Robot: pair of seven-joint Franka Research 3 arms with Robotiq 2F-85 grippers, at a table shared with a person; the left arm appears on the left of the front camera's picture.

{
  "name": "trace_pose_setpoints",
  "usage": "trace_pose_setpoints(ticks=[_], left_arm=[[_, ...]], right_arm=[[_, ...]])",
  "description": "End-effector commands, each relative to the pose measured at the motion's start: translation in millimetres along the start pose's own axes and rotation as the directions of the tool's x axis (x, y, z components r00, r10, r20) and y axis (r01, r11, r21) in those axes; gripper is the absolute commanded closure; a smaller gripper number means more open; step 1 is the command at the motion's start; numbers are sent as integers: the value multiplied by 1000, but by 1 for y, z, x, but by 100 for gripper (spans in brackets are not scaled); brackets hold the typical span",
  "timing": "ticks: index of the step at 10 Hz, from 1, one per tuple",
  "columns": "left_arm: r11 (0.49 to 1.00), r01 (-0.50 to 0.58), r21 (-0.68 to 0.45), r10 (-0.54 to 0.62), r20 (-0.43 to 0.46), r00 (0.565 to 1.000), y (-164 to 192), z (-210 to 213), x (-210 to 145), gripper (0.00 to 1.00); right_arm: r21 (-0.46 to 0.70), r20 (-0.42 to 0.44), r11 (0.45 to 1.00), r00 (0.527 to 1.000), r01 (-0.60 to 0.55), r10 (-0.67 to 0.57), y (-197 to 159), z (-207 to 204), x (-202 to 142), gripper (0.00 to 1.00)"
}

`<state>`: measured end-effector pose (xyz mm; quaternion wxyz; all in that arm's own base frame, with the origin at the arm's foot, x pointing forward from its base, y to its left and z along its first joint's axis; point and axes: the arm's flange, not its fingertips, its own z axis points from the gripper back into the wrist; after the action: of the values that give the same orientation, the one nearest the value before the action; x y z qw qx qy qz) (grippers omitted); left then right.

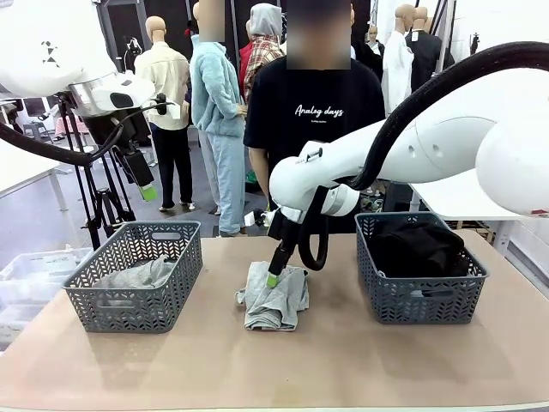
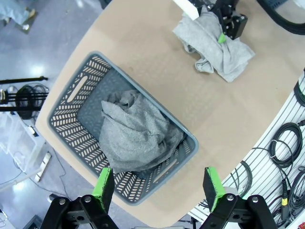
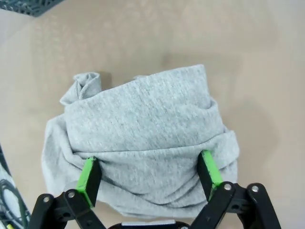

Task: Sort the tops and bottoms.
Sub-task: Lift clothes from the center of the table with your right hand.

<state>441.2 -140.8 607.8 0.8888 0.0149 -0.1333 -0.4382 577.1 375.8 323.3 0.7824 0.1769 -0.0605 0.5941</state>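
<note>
R hand (image 3: pixel 149 174) wide open, straddling grey garment (image 3: pixel 143 138) (prob touching).

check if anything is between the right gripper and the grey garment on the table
Nothing visible does. The right gripper is open right at the grey garment, one finger on each side of the bunched cloth, with no other object between them.

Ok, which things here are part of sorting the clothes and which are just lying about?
Part of the job:
- grey garment on the table, open right pincer around it
- grey garment in the left basket
- black clothes in the right basket

Just lying about:
- cables beside the table
</note>
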Motion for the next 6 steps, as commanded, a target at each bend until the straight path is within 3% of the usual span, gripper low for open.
trace_pose_setpoints(ticks=[1,2,6], left_arm=[[1000,7,-8,-7,6,1000,0,0,-2,3],[1000,7,-8,-7,6,1000,0,0,-2,3],[1000,7,-8,-7,6,1000,0,0,-2,3]], right_arm=[[58,-70,998,998,4,0,-3,-6,4,0],[94,-88,996,996,1,7,-3,-8,2,0],[109,-76,994,997,-7,16,1,7,-1,68]])
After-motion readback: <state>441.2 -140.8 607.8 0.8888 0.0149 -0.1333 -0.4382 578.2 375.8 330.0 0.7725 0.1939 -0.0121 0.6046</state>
